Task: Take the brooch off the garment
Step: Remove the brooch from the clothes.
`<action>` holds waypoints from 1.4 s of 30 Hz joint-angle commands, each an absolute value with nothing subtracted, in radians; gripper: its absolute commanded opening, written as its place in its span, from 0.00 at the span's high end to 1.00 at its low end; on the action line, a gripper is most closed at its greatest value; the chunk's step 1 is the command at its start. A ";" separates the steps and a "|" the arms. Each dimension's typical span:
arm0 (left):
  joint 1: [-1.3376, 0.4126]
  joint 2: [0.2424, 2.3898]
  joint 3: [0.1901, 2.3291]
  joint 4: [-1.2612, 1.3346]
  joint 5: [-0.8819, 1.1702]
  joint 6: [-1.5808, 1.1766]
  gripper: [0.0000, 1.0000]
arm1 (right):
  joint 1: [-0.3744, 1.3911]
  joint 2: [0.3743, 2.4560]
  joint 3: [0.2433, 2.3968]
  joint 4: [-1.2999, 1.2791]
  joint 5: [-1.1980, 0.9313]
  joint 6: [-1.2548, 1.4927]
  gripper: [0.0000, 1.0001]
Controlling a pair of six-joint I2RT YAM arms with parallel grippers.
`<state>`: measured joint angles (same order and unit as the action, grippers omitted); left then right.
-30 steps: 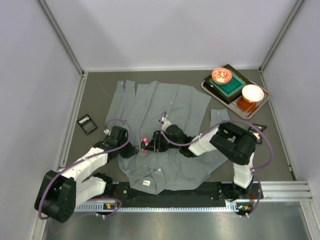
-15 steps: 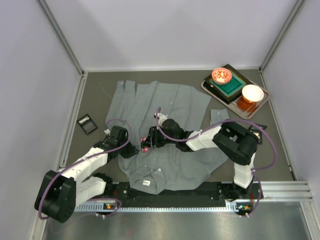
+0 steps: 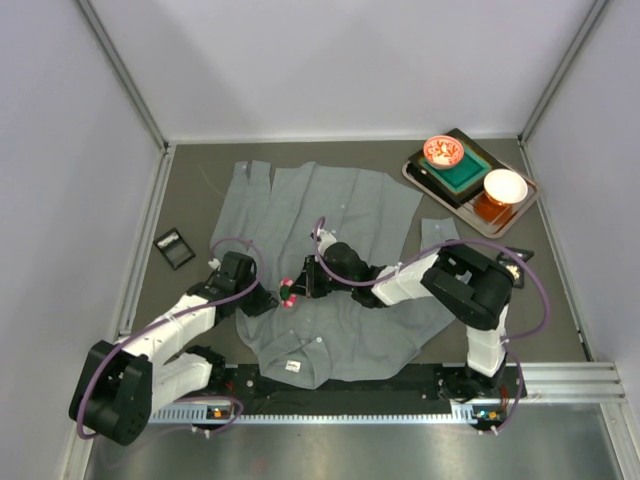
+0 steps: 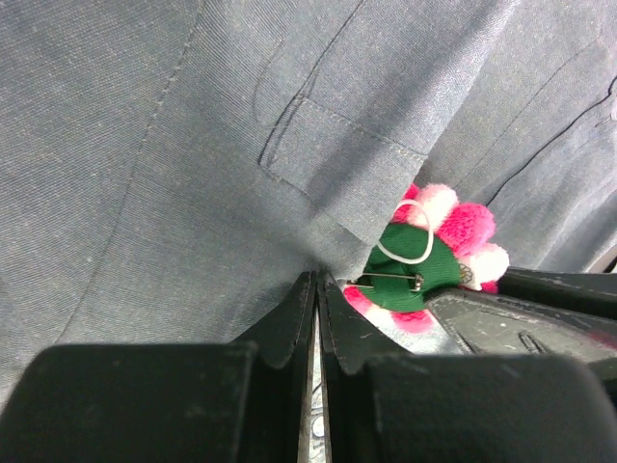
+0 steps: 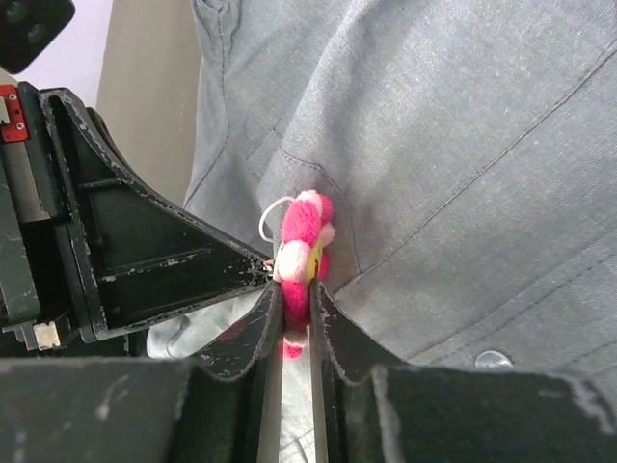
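One view only, left wrist: green pinned back of brooch (image 4: 427, 258) by garment (image 4: 193, 145).

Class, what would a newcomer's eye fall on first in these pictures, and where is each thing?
A fluffy pink brooch on the grey shirt spread at centre, pinched by the right gripper. Beside it the left gripper nips a shirt fold. A tray of bowls sits in the far right corner.
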<state>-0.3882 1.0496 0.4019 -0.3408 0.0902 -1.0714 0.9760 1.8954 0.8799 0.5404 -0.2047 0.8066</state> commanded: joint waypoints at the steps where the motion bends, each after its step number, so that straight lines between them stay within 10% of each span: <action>1: -0.393 1.048 0.393 -0.293 0.107 -1.078 0.91 | 1.023 1.911 0.857 0.617 -0.154 0.912 0.94; 42: -0.393 1.011 0.436 -0.305 0.140 -0.990 0.78 | 1.057 1.937 0.676 0.790 -0.098 0.971 0.97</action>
<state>-0.3882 0.9596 0.3939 -0.3214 0.1421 -1.0378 1.0531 1.9137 0.6788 0.8001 -0.0589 1.0126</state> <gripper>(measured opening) 0.213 0.102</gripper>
